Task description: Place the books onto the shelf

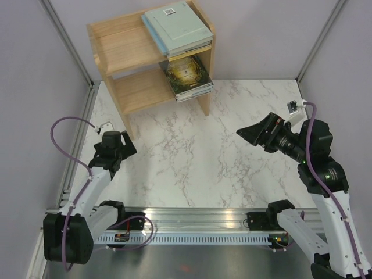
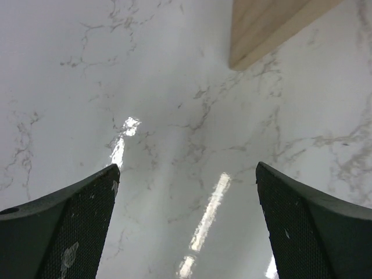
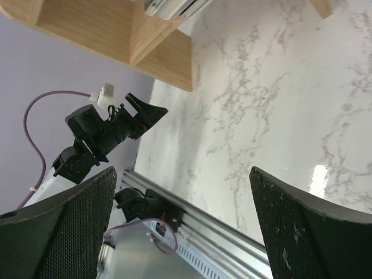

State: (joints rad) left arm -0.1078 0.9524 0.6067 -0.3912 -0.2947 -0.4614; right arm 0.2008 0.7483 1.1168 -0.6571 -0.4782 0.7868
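Top external view: books [image 1: 177, 29] lie in 2 stacks on the shelf [image 1: 125, 43], 1 per tier, at its right end. Left gripper [image 2: 186, 174] and right gripper [image 1: 256, 131] stand clear of the shelf, jaws released, empty. Judgement: placing looks complete; withdraw without brushing the shelf.

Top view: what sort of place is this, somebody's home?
Most likely a lab robot test cell, not a home: left arm and right arm bolted to an aluminium rail, plain grey partition walls, and one small wooden shelf holding books.
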